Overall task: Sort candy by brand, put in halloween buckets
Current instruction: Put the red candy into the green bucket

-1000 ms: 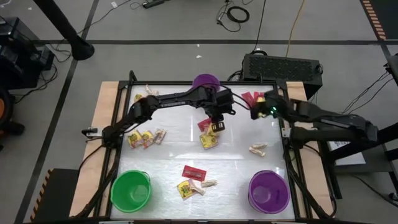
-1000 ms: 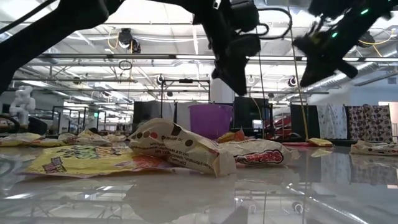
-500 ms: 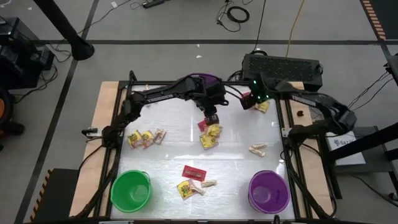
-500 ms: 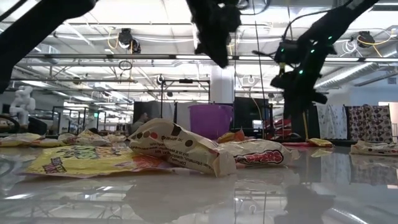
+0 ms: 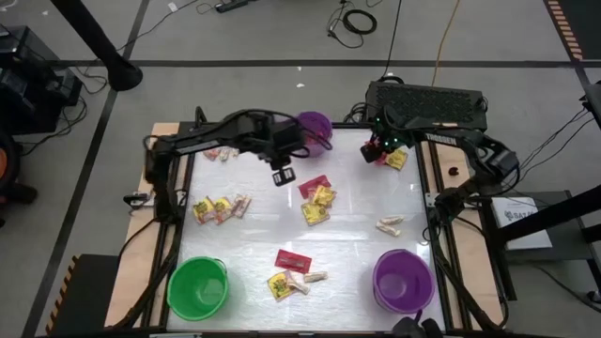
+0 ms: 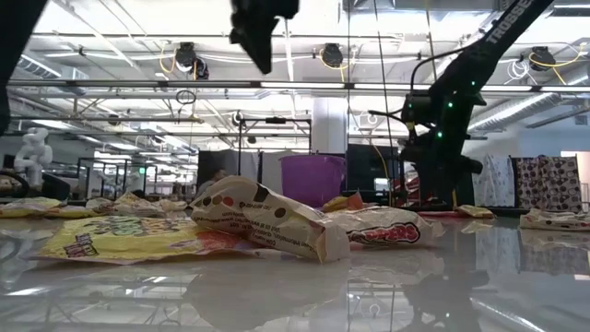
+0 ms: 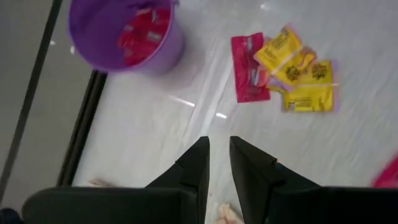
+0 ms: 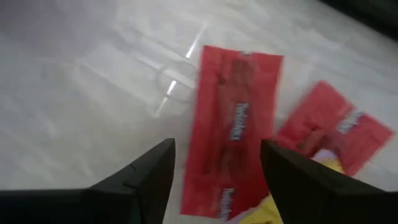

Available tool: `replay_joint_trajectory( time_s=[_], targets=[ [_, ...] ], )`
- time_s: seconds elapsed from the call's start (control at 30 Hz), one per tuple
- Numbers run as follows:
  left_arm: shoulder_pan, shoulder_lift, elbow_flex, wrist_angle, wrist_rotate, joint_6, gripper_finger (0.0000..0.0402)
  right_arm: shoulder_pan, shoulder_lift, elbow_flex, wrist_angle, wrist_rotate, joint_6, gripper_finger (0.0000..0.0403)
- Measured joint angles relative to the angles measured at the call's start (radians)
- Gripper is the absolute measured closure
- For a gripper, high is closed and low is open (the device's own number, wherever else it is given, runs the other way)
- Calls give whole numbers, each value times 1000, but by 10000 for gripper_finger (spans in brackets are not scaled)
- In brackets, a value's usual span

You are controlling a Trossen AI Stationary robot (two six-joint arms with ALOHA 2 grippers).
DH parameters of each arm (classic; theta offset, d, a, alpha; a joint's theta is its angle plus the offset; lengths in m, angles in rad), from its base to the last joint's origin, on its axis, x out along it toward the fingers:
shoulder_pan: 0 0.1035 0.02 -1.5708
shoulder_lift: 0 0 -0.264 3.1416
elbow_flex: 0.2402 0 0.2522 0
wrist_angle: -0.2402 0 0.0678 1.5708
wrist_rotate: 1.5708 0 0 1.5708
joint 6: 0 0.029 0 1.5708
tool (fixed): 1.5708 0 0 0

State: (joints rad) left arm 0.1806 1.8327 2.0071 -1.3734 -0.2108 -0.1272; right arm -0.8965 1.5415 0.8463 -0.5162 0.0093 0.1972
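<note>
Left hand: the dark two-finger left hand (image 5: 282,176) hangs above the white table (image 5: 357,235) with its fingers (image 7: 194,163) drawn narrow around nothing, near the round purple plastic bucket (image 5: 314,126) at the table's far edge.
Far bucket contents: flat red packets (image 7: 144,34) lie inside it.
Right hand: the dark right hand (image 5: 377,150) has its fingers spread wide, empty, just above a flat red wrapped packet (image 8: 232,129) at the far right corner; a second red packet (image 8: 336,127) lies beside it.
Centre pile: red packet (image 7: 247,67) touching yellow packets with dark print (image 7: 297,65).
Near edge: bright green round bucket (image 5: 198,285) and second purple bucket (image 5: 405,279), with mixed sweets (image 5: 292,270) between them.
Left cluster: yellow packets (image 5: 212,208).
</note>
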Motion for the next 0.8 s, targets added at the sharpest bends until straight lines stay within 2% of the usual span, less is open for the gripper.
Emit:
replay_joint_trajectory(
  time_s=[0.17, 0.3, 0.63, 0.8],
  targets=[
    [0, -161, -287, 194, -3, -136, 331, -18, 1, 0, 33, 17, -16, 189],
    [-20, -224, -407, 274, 0, -243, 331, -21, 0, -12, 9, 12, -36, 197],
    [-63, -231, -422, 338, -31, -285, 331, 0, 0, -98, 35, -39, -49, 200],
    [-64, -231, -422, 365, -39, -286, 331, 30, -1, -113, 35, -31, -72, 200]
  ],
)
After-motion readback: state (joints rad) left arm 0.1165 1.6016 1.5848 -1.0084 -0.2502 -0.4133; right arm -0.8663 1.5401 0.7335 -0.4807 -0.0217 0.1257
